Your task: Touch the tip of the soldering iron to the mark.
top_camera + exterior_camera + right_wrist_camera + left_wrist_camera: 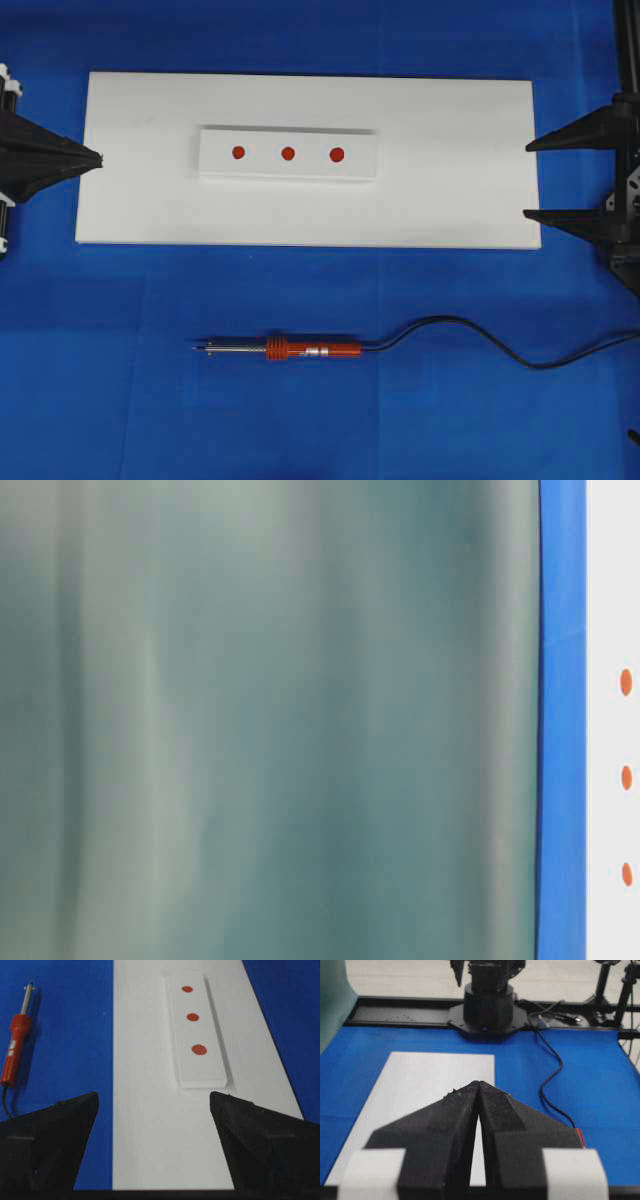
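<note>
Soldering iron (pixel 300 350) is just lying flat on the blue cloth (pixel 100 380), nobody's got hold of it. Its red-orange handle (pixel 315 350) sits roughly midway between the two grippers in the overhead view, on the near side of the white board (pixel 140 200), apart from it. The tip (pixel 200 347) points toward the left gripper's side, and the black cord (pixel 480 335) snakes off toward the right gripper's side and out of the picture.

Left gripper (pixel 98 158) has its two black fingers pressed together with only a thin slit between them further back, and nothing in there. It sits right at the board's left short edge. From its wrist cam the board stretches out ahead of it and a red bit of the iron peeks out just to the right of the fingers.

Right gripper (pixel 530 180) is spread wide, also holding nothing, sitting at the board's right short edge with one finger on either side of the board's middle. From its wrist cam the iron is ahead and off to the left on the cloth, well apart from the fingers.

Straight ahead between the right gripper's fingers is the raised white strip (pixel 288 154) on the board, with three red marks (pixel 288 153) in a row.

Table-level view is mostly a blurry greenish surface, so not much help there.
</note>
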Available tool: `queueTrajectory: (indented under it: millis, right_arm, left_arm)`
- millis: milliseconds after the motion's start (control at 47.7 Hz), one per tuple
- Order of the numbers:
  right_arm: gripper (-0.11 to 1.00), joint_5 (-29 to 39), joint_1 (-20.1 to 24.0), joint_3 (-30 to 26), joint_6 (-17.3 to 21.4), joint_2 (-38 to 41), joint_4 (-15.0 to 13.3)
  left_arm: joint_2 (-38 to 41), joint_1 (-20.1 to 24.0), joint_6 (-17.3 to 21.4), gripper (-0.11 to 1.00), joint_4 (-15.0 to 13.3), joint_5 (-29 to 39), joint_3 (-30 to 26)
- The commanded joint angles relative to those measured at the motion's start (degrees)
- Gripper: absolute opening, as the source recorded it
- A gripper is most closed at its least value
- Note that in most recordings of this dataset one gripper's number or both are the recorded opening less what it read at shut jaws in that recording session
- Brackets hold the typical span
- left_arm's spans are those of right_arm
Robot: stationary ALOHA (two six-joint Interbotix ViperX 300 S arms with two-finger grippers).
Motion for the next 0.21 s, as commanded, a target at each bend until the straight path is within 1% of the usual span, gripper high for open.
queueTrajectory:
  millis: [0, 189]
  right_arm:
    - [0.8, -0.44, 0.09, -0.79, 0.0, 0.53, 0.09]
    - [0.8, -0.44, 0.09, -0.79, 0.0, 0.53, 0.09]
  left_arm:
    - [0.18, -0.09, 0.0, 0.0, 0.09, -0.26, -0.53]
    - [0.18, -0.09, 0.0, 0.0, 0.09, -0.26, -0.53]
